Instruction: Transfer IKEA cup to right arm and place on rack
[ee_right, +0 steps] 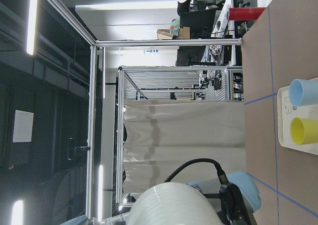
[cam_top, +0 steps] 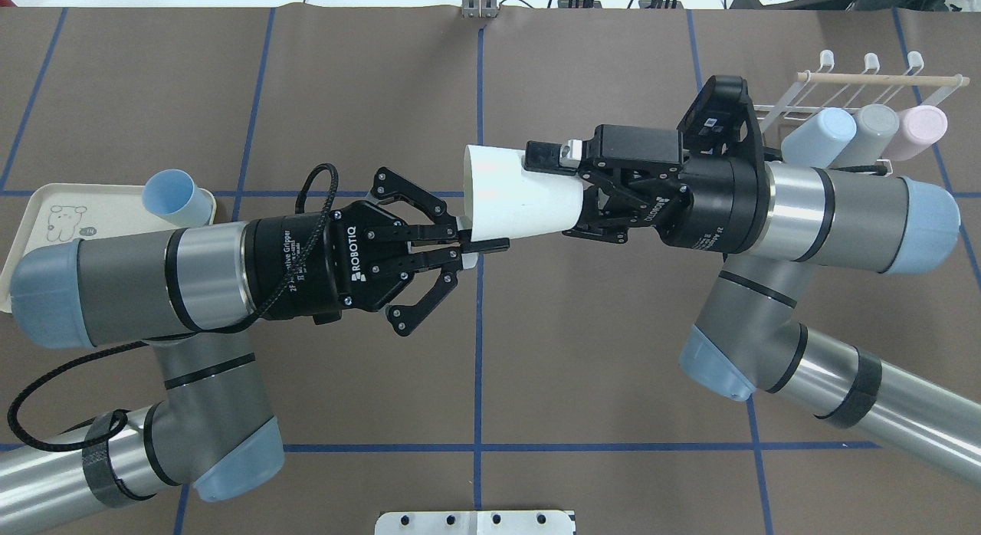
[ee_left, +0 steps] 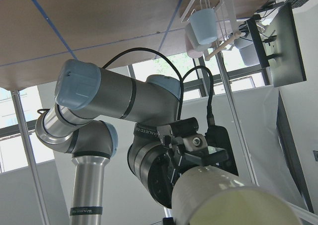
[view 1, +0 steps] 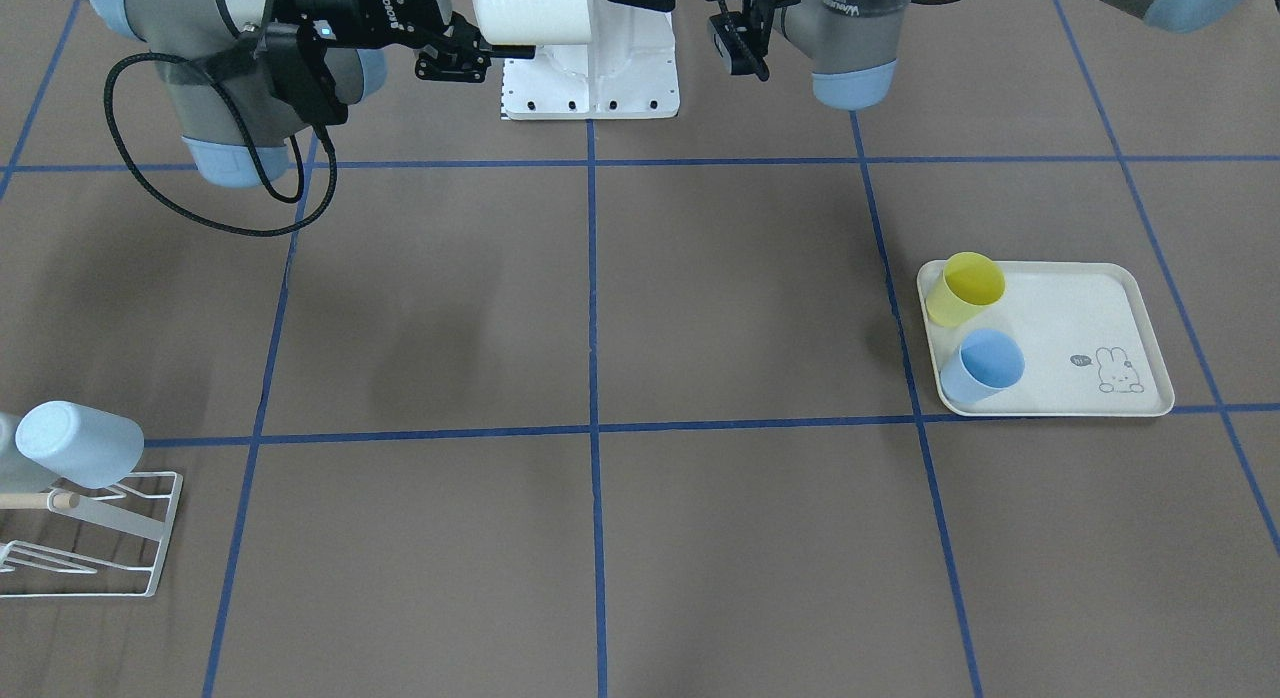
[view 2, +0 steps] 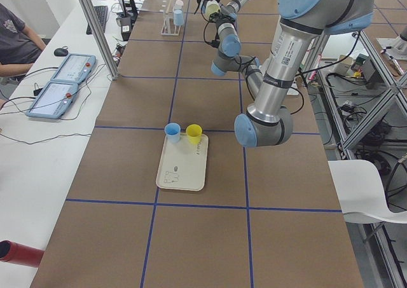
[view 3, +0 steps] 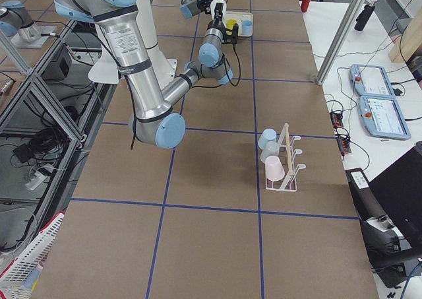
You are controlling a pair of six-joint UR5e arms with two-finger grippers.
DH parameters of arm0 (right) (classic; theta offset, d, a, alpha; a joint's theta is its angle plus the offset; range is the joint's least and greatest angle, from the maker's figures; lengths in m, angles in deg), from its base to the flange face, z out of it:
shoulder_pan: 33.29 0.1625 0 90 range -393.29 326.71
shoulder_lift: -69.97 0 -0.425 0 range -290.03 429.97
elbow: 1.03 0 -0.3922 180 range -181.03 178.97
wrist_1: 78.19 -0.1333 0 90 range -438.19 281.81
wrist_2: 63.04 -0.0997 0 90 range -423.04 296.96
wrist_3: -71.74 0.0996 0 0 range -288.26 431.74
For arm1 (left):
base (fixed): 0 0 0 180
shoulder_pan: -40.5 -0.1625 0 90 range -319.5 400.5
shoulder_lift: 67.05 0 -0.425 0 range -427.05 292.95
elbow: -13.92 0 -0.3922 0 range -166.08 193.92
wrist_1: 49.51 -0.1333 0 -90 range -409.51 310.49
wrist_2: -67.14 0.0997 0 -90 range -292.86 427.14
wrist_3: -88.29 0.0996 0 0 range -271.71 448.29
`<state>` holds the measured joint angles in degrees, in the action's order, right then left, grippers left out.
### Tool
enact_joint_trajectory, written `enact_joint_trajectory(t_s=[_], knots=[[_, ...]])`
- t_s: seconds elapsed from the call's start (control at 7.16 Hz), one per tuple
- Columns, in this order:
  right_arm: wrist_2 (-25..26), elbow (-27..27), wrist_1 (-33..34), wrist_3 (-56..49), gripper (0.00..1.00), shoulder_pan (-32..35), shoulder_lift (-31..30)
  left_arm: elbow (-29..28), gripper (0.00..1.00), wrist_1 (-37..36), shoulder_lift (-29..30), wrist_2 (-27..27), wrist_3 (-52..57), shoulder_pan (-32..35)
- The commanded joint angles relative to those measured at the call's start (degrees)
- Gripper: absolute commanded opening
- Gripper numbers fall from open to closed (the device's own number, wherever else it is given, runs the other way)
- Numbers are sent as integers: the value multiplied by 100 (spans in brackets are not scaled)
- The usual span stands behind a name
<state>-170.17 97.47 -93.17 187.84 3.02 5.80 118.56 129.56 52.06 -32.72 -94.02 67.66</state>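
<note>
Overhead exterior: read left to right.
Left gripper [cam_top: 469,247]: pinched onto the mouth rim of the white cup [cam_top: 521,201].
Cup: aloft between both grippers, lying sideways, long axis gripper to gripper, mouth leftward.
Right gripper [cam_top: 553,192]: straddles the base end; not yet clamped, lower finger hidden.
Rack [cam_top: 843,86]: far right, nearer the right arm [cam_top: 828,205].
Lettering: ROBOTIQ on both grippers.

Grey arms [cam_top: 123,282]; pale-blue joint caps [cam_top: 38,305]

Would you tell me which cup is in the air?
The white cup, held by the left gripper, with the right gripper closing around it; the others are on the tray or the rack.
</note>
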Motion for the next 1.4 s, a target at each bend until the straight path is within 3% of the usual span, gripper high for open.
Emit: enact_joint_trajectory(t_s=[0.0, 0.28, 0.42, 0.56, 0.7, 0.84, 1.12, 1.26], knots=[[-2, 11, -5, 0, 8, -1, -25, 29, 99, -3, -2, 1, 11, 0], [-2, 54, -136, -17, 3, 86, -156, 222, 100, -38, -176, -68, 351, 287], [7, 28, -215, -35, 3, 269, -305, 232, 100, -73, -352, -173, 1224, 603], [-45, -181, -77, -435, 3, 541, -524, 223, 100, -239, -571, -627, 2277, 902], [-124, -304, 229, -1257, 3, 839, -831, 223, 100, -536, -843, -919, 3279, 1184], [-525, -314, 728, -2092, 3, 1173, -1147, 171, 100, -1175, -1063, -1348, 4438, 1561], [-1936, -306, 2272, -3544, 3, 2251, -1247, 223, 100, -3148, -1127, -2263, 6575, 2343], [-2440, -306, 3098, -4403, 3, 2788, -1247, 267, 100, -3959, -1144, -2266, 7394, 2564]])
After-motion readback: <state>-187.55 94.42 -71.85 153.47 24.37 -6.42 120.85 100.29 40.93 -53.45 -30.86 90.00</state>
